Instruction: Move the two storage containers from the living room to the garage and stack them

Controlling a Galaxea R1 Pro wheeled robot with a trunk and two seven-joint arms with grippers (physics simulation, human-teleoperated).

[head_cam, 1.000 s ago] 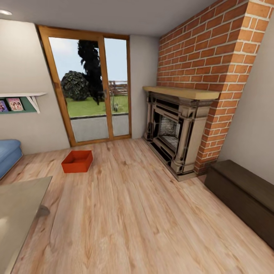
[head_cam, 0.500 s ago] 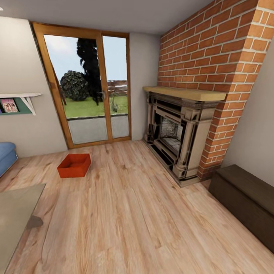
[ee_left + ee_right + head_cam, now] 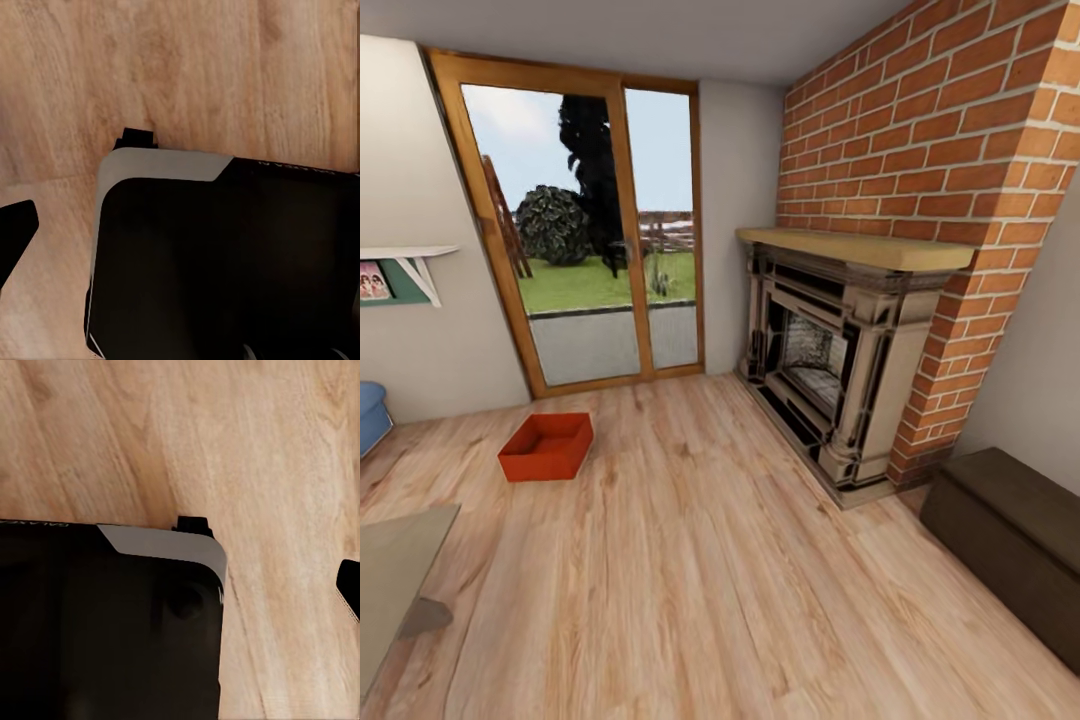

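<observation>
You are looking across the living room, where one orange-red storage container [image 3: 547, 446] is sitting on the light wood plank floor [image 3: 700, 560], at the far left of the room, just in front of the glass patio door [image 3: 575, 230] and well apart from the brick fireplace [image 3: 840, 370] on the right. A dark low cabinet [image 3: 1010, 535] is standing near you at the right, and a corner of a beige coffee table is near you at the left. The container is resting level with its open top facing up and nothing inside it.

Both wrist cameras are pointing down at the planks past the robot's dark base [image 3: 225, 255], so I cannot tell whether either hand is open or closed.

The box is probably light and stiff, with smooth flat walls that could slip. You are likely best off pinching one long wall over its rim, or pressing both hands against opposite walls.
</observation>
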